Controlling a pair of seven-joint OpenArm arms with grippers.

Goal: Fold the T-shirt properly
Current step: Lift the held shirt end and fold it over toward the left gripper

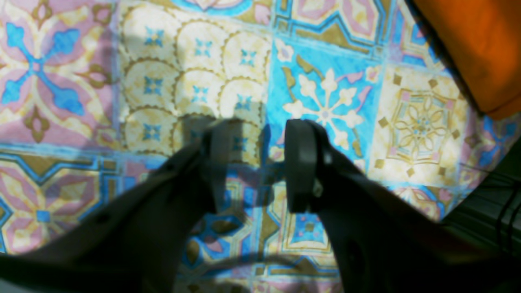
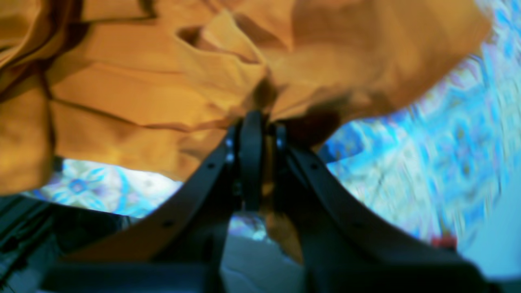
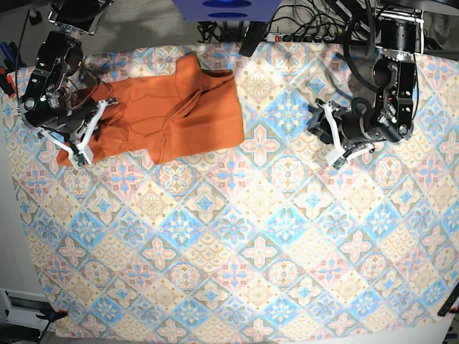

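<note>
The orange T-shirt [image 3: 172, 111] lies bunched and partly folded at the back left of the table. My right gripper [image 3: 84, 143] is at the shirt's left end, shut on a pinch of its fabric. In the right wrist view the fingers [image 2: 251, 158] clamp orange cloth, and the T-shirt [image 2: 154, 93] hangs in creased folds around them. My left gripper [image 3: 324, 136] hovers open at the right over bare tablecloth, well apart from the shirt. In the left wrist view nothing is between its fingers [image 1: 300, 162], and only a corner of the T-shirt [image 1: 480, 49] shows at the upper right.
The blue-and-beige patterned tablecloth [image 3: 237, 236] covers the table. Cables and a power strip [image 3: 301, 32] run along the back edge beside a blue object [image 3: 228, 7]. The table's left edge [image 3: 11, 186] lies close to my right arm.
</note>
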